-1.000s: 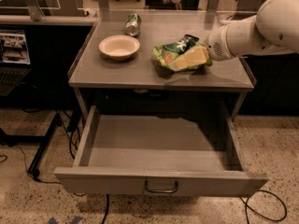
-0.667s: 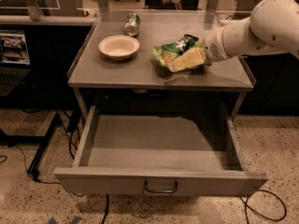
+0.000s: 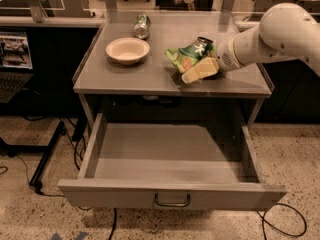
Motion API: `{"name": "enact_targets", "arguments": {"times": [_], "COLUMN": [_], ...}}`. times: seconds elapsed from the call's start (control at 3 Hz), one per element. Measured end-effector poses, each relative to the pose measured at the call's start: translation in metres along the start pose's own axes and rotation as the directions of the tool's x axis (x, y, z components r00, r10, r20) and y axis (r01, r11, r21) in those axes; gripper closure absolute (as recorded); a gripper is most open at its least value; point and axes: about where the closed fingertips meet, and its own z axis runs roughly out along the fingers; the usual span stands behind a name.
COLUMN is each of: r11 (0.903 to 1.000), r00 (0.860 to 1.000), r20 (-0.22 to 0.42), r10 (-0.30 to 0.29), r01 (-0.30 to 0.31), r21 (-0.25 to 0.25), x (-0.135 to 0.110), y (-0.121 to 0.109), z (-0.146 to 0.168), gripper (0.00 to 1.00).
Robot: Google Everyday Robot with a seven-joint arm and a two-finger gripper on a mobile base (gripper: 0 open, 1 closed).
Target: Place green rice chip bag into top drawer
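The green rice chip bag [image 3: 186, 55] is crumpled and sits at the right-middle of the grey table top [image 3: 125, 79]. My gripper [image 3: 194, 65] reaches in from the right on a white arm and is open at the bag, with one pale finger [image 3: 201, 70] across its front. A shadow lies under the bag; I cannot tell whether it is clear of the top. The top drawer [image 3: 100, 186] is pulled fully open below the table, and its inside is bare. Its curved metal handle [image 3: 172, 202] is at the centre of the front panel.
A pale bowl [image 3: 127, 50] stands on the left of the table top. A green drink can [image 3: 142, 26] lies on its side behind the bowl. Cables run on the floor at both sides, and a black stand leg [image 3: 47, 156] is at the left.
The gripper has shifted slightly to the left. The drawer, bowl and can have not moved.
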Motion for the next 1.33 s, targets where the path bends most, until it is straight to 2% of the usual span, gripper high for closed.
{"name": "enact_targets", "arguments": {"times": [0.33,0.67,1.33], "r11": [0.9999,1.0,1.0], "r00": [0.999,0.999,0.999], "r20": [-0.05,-0.05,-0.05], "r10": [0.014,0.003,0.003], "r01": [-0.014,-0.004,-0.004], "r21": [0.008,-0.006,-0.006], "x": [0.0177,0.0167,0.0167], "y": [-0.0038,-0.0014,-0.0014], "z": [0.0121,0.0141,0.0141], "gripper": [0.0,0.02,0.47]}}
